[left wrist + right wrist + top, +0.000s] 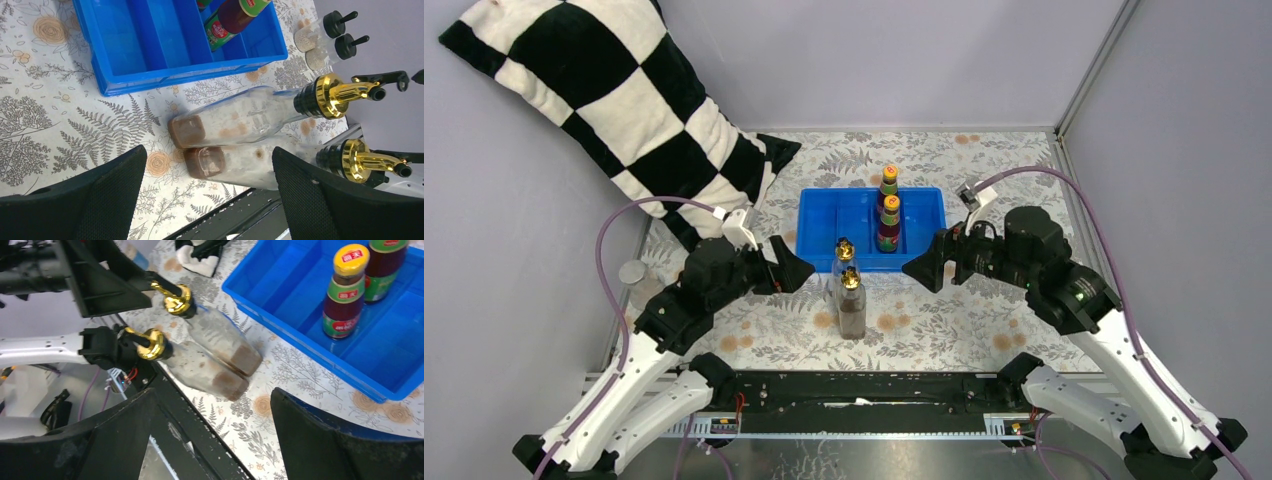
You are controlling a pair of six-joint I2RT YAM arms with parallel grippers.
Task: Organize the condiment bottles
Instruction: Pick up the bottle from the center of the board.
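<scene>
Two clear gold-spouted bottles [844,262] [851,305] stand side by side on the table just in front of the blue tray [824,215]. They also show in the left wrist view [240,117] [235,160] and the right wrist view [220,337] [200,370]. Two dark orange-capped bottles [889,182] [890,222] stand in a middle compartment of the tray. My left gripper [796,268] [207,151] is open and empty, left of the clear bottles. My right gripper [924,270] [212,392] is open and empty, to their right. Two black-capped shakers [320,30] [330,50] lie beyond them. One silver-lidded jar [632,272] stands far left.
A black-and-white checked pillow [614,100] leans at the back left, near the tray's left corner area. Grey walls close in the table on the left, back and right. The tray's left compartments [130,35] hold nothing. The black base rail [854,390] runs along the near edge.
</scene>
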